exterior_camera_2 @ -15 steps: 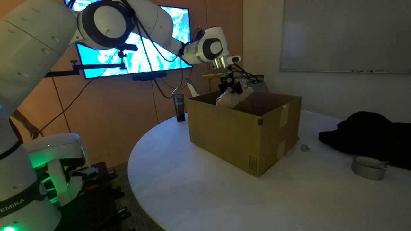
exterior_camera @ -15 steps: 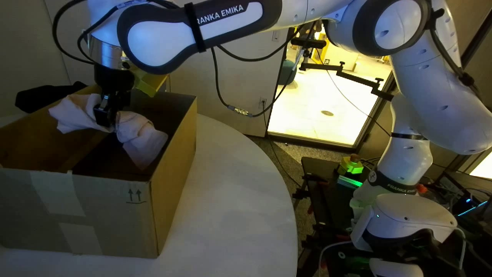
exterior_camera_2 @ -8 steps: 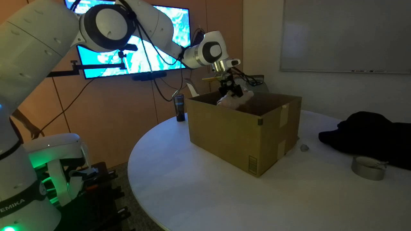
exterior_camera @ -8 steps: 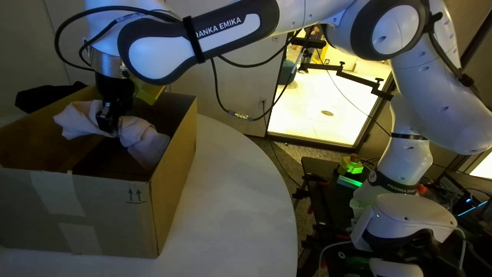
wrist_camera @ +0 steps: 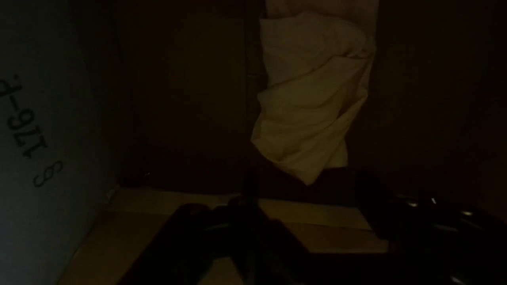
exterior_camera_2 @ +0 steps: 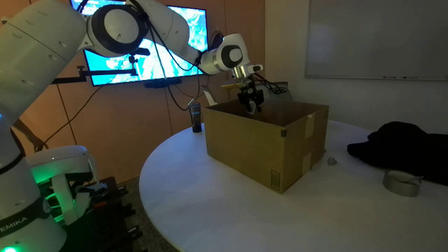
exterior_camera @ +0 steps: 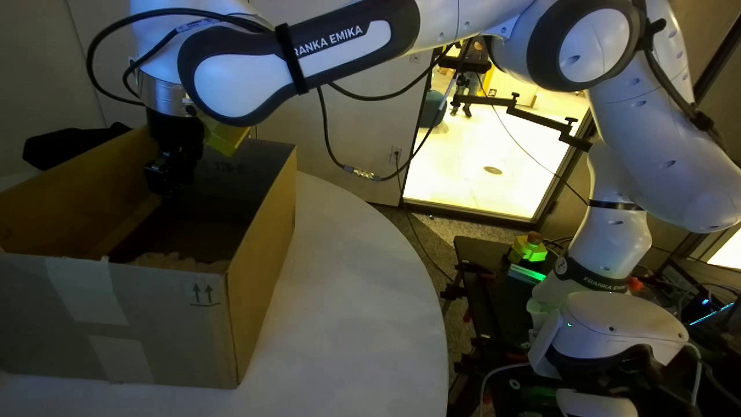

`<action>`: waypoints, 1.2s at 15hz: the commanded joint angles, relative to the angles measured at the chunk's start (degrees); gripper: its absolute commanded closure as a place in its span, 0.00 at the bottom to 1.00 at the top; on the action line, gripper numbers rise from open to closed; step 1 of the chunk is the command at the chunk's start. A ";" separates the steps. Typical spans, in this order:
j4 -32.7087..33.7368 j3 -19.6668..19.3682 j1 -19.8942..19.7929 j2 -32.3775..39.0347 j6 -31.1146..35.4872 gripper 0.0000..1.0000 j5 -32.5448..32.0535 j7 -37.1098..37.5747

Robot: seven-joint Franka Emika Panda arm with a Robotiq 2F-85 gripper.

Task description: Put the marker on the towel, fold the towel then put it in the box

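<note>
The pale towel [wrist_camera: 313, 91] lies bunched and wrinkled on the floor of the cardboard box [exterior_camera: 116, 324], seen in the dim wrist view. In an exterior view a strip of the towel [exterior_camera: 173, 262] shows just inside the near wall. My gripper [exterior_camera: 163, 188] points down into the box opening, above the towel and apart from it. Its dark fingers stand spread in the wrist view, with nothing held between them. A small light patch between the fingers in an exterior view is too unclear to name. The marker is hidden.
The box walls [exterior_camera_2: 245, 140] rise around the gripper on all sides. A dark tumbler [exterior_camera_2: 195, 117], a roll of tape [exterior_camera_2: 401, 182] and a black cloth [exterior_camera_2: 402, 150] are on the white round table [exterior_camera_2: 217, 206] outside the box.
My gripper sank slightly with the towel, then opened. The towel has dropped from between the fingers to the bottom of the box, while the arm has stayed nearly still since.
</note>
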 commanded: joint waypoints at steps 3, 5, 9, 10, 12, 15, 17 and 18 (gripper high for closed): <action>-0.45 -0.17 -0.07 -3.46 -3.56 0.00 -0.45 -0.65; -1.86 0.10 -0.38 -5.82 -5.43 0.00 -0.32 -1.42; -6.00 0.44 -0.70 -11.65 -9.33 0.00 -0.48 -2.39; -7.95 0.61 -0.77 -13.60 -10.03 0.00 -0.51 -2.71; -11.33 0.69 -1.04 -17.28 -11.51 0.00 -0.52 -2.68; -18.97 1.61 -2.27 -24.19 -13.21 0.00 0.82 -3.62; -24.47 2.13 -3.18 -28.81 -13.70 0.00 1.91 -4.11; -27.66 2.48 -3.81 -31.37 -13.56 0.00 2.86 -4.75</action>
